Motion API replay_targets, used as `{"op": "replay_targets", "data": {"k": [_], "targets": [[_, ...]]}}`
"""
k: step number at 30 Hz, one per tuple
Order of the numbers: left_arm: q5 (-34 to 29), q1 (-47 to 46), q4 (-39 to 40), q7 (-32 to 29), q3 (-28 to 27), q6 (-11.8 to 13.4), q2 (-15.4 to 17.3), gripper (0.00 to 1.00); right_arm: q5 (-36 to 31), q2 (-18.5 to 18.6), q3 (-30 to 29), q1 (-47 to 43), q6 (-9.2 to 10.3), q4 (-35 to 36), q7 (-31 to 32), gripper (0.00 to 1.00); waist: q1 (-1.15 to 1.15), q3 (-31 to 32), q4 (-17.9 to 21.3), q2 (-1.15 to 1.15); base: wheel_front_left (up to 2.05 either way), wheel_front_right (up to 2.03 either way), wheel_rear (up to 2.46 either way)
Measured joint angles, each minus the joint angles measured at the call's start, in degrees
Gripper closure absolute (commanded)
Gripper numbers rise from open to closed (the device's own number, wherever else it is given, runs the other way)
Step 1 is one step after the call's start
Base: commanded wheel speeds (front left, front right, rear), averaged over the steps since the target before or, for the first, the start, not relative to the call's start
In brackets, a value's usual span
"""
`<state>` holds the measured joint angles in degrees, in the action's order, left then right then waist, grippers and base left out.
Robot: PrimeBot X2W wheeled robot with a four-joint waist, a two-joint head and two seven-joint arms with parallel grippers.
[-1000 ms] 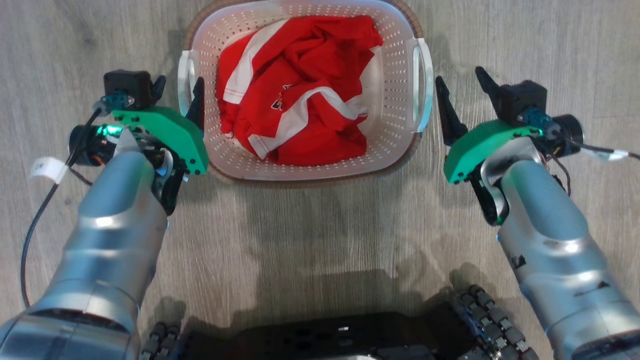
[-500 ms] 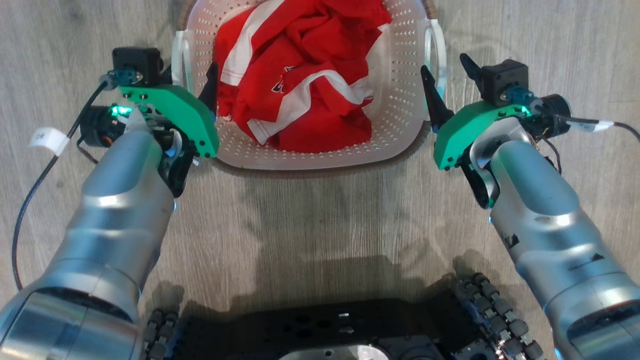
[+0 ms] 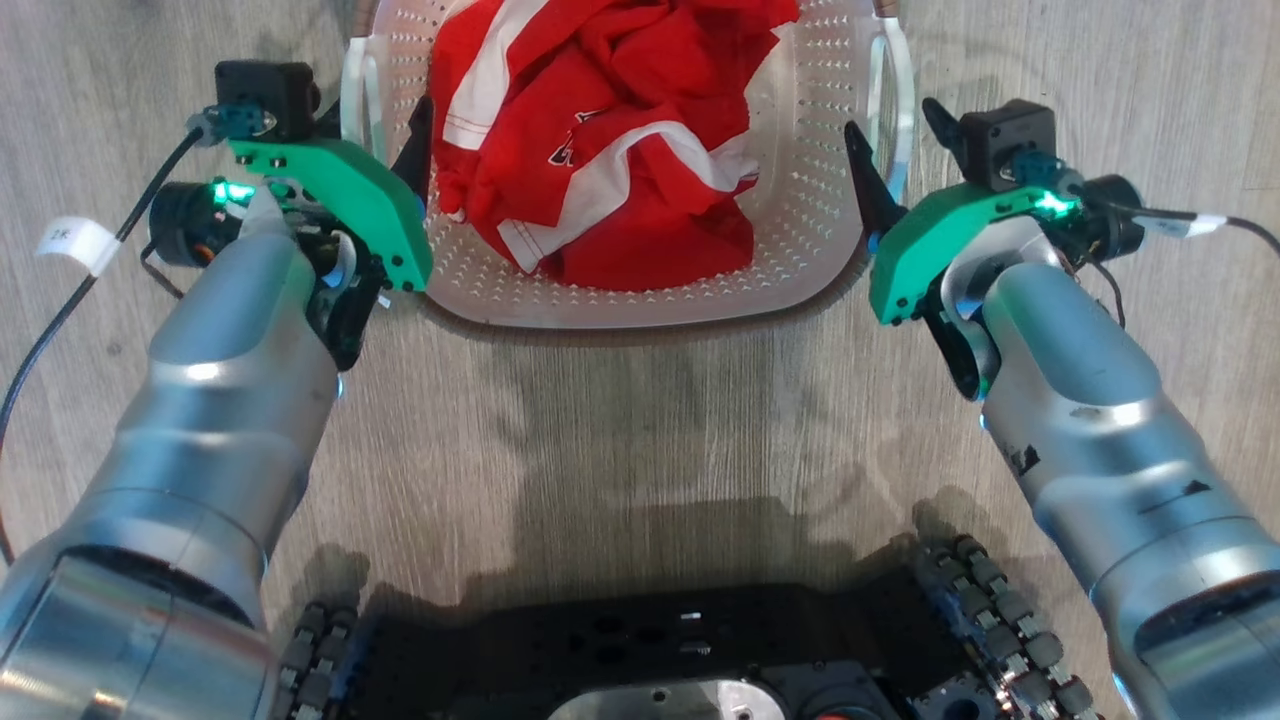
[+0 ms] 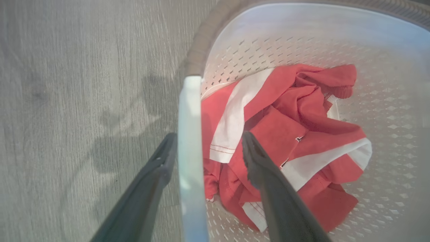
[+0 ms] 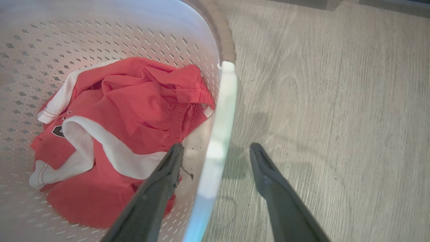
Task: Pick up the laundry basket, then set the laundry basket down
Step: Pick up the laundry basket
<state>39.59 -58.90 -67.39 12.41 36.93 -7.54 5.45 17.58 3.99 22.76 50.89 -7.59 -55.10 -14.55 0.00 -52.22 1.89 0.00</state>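
One laundry basket (image 3: 800,200) sitting on the wood floor (image 3: 640,430), holding seemingly one red garment (image 3: 600,130), left tool (image 3: 372,110) straddling the left handle (image 4: 189,134), right tool (image 3: 890,118) straddling the right handle (image 5: 218,134), both tools gaping open, gripping nothing.

Laundry basket (image 3: 820,250) holds a garment (image 3: 600,150), piled in its middle & toward its L side. Robot base (image 3: 650,650) is on basket's near side, w/ floor (image 3: 640,430) between. L gripper (image 3: 375,105) straddles basket's L handle (image 3: 352,90), one finger inside basket next to garment, other outside; R gripper (image 3: 890,118) likewise straddles basket's R handle (image 3: 900,90), inner finger inside basket, outer over floor.
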Motion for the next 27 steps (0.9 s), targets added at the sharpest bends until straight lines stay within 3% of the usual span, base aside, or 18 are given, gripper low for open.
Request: {"op": "replay_targets", "data": {"k": [3, 4, 5, 6, 27], "targets": [[0.8, -0.7, -0.6, 0.0, 1.9, 0.0, 0.2, 0.00, 0.5, 0.0, 0.1, 1.0, 0.00, -0.5, 0.0, 0.00, 0.00, -0.3, -0.1, 0.00, 0.00, 0.00, 0.00], [1.3, -1.0, -0.8, 0.0, 2.1, 0.0, 0.2, 0.27, 0.7, 0.0, 0.1, 1.1, 0.00, -0.6, 0.0, 0.00, 0.00, -0.4, -0.1, 0.00, 0.00, 0.00, 0.00], [1.9, -1.2, -0.9, 0.0, 2.3, 0.0, 0.2, 0.91, 0.9, 0.0, 0.2, 1.3, 0.00, -0.9, 0.0, 0.44, 0.00, -0.4, -0.2, 0.00, 0.00, 0.00, 0.00], [2.4, -1.3, -0.9, 0.0, 2.7, 0.0, 0.2, 1.00, 1.4, 0.0, 0.4, 1.5, 0.00, -1.4, 0.0, 1.00, 0.00, -0.5, -0.2, 0.00, 0.00, 0.00, 0.00], [12.7, -1.0, -0.4, -3.3, 9.6, 0.1, 0.8, 1.00, 5.8, -0.1, 4.3, 2.7, 0.00, -6.2, 0.0, 1.00, 0.00, 1.6, -1.0, 0.00, 0.00, 0.00, 0.00]]}}
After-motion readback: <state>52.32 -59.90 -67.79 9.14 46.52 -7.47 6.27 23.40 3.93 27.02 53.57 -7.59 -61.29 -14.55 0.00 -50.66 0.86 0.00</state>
